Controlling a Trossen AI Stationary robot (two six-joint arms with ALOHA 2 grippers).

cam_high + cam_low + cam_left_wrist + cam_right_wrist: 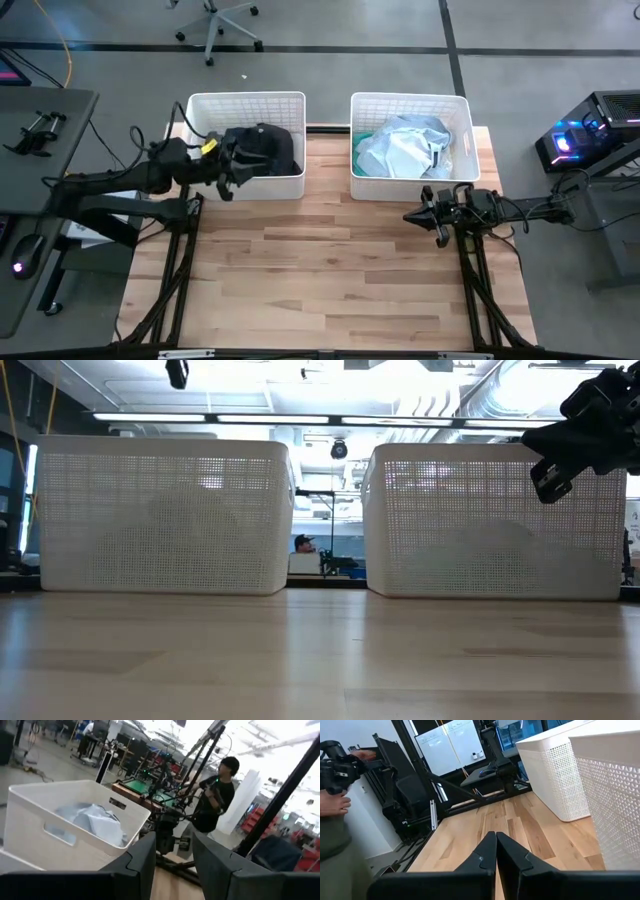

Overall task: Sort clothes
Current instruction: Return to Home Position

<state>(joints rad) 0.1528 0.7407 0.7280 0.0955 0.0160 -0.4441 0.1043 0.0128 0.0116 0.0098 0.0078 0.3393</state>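
Note:
Black clothes (264, 148) lie in the left white basket (200, 110). Pale blue and white clothes (405, 150) lie in the right white basket (460, 110); they also show in the left wrist view (97, 822). My left gripper (228, 178) is at the left basket's near left corner, and its fingers are mostly shut and empty (172, 865). My right gripper (412, 215) is just in front of the right basket's near wall, above the table. It is shut and empty (496, 847), and it also shows in the low view (552, 478).
The two baskets stand side by side at the table's far edge, with a narrow gap (328, 150) between them. Bare wooden tabletop (320, 280) lies in front of them. A person (215, 795) stands beyond the table's right side, and a hand holding a camera (340, 770) shows at the left.

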